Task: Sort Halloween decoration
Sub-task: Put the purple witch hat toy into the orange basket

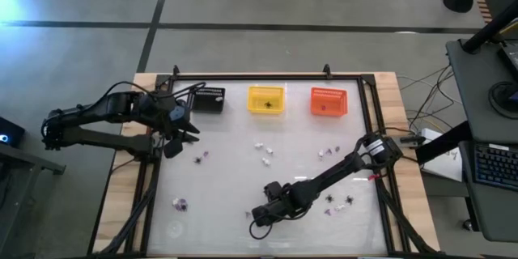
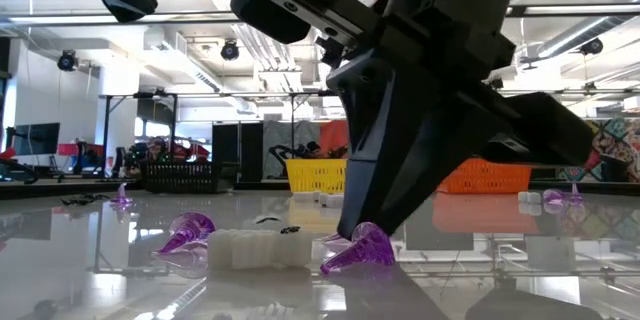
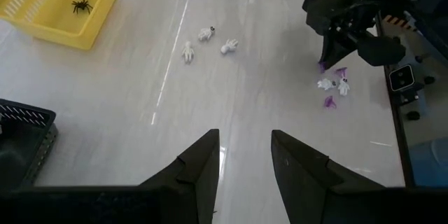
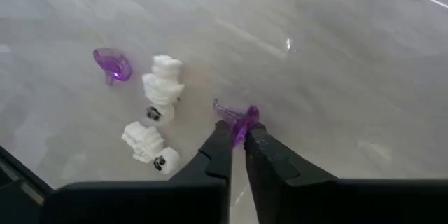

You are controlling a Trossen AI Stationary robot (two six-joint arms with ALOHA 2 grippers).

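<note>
Right pincer (image 4: 238, 134) pinches a purple bit (image 4: 241, 120)

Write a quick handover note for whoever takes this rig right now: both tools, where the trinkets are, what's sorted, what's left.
Right tool: shut on a purple trinket at the table's front middle, down at the surface, not lifted.
Left tool: open, empty, near the black basket.
Done: one black spider in the yellow basket; something dark in the orange basket, too small to identify.
Left: two white bits and a purple one beside the right tool, plus white, purple and black pieces scattered across the table.
</note>
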